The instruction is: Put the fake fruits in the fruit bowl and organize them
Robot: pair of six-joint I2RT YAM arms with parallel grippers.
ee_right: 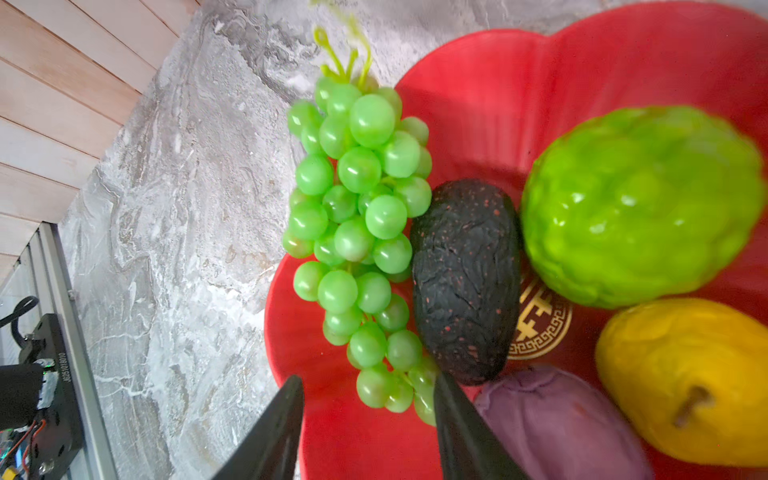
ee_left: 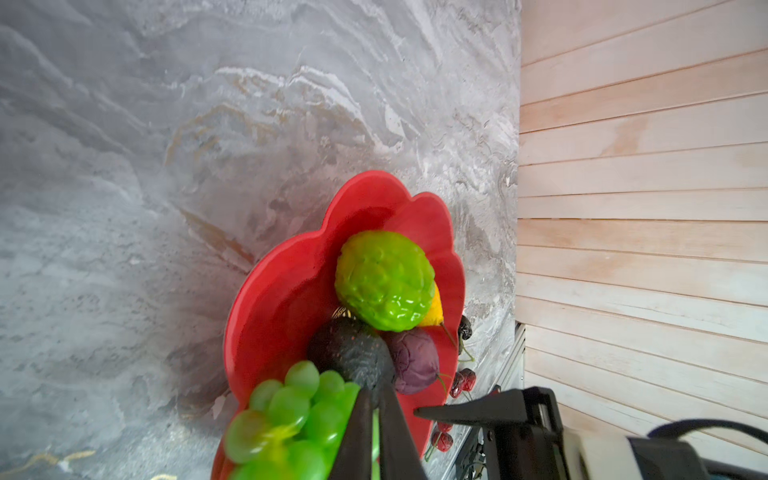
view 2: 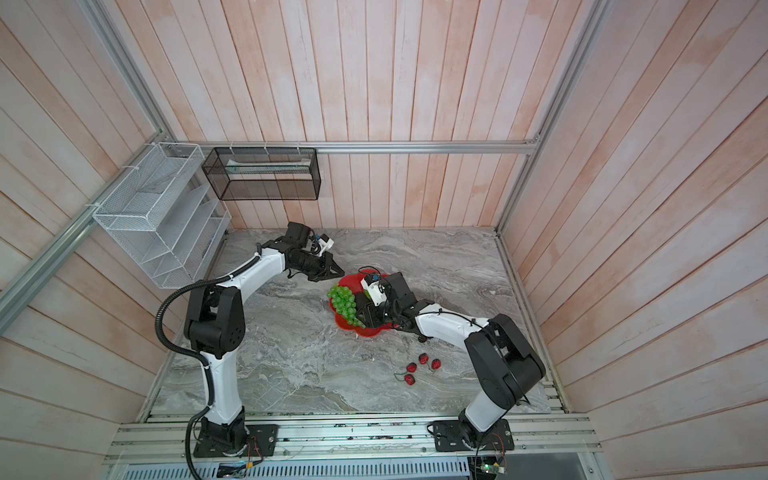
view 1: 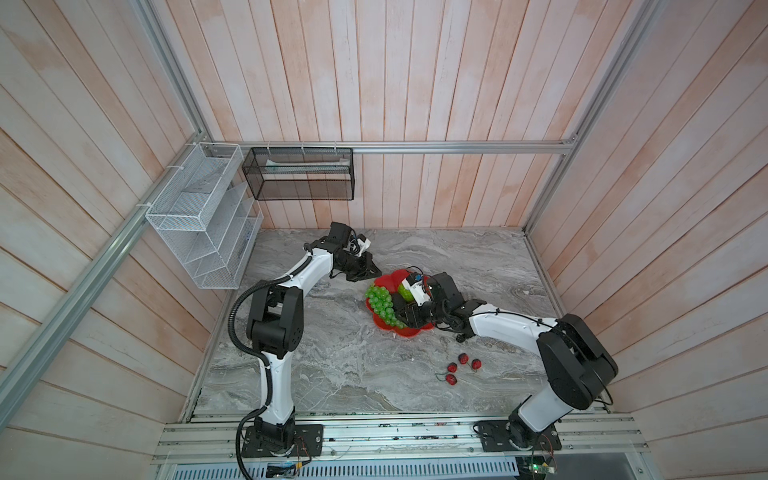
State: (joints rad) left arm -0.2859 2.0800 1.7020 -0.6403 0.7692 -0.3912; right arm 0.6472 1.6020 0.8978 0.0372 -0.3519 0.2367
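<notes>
Right gripper (ee_right: 368, 380): black jaws half spread, straddling the tail of the green plastic grape bunch (ee_right: 357, 216), not clamped on it. The bunch lies across the scalloped rim of the glossy red flower-shaped bowl (ee_right: 478, 104), beside the dark oval avocado (ee_right: 465, 282). Left gripper (ee_left: 376, 388): jaws nearly together at the bowl's edge, nothing visibly held.

Count: 1 bowl (ee_right: 498, 104); 1 each: grape bunch (ee_right: 357, 232), bumpy green ball (ee_right: 640, 208), avocado (ee_right: 465, 282), purple fruit (ee_right: 552, 424), yellow fruit (ee_right: 698, 382); 4 red berries (view 1: 452, 367); 2 mesh baskets (view 1: 299, 174).
</notes>
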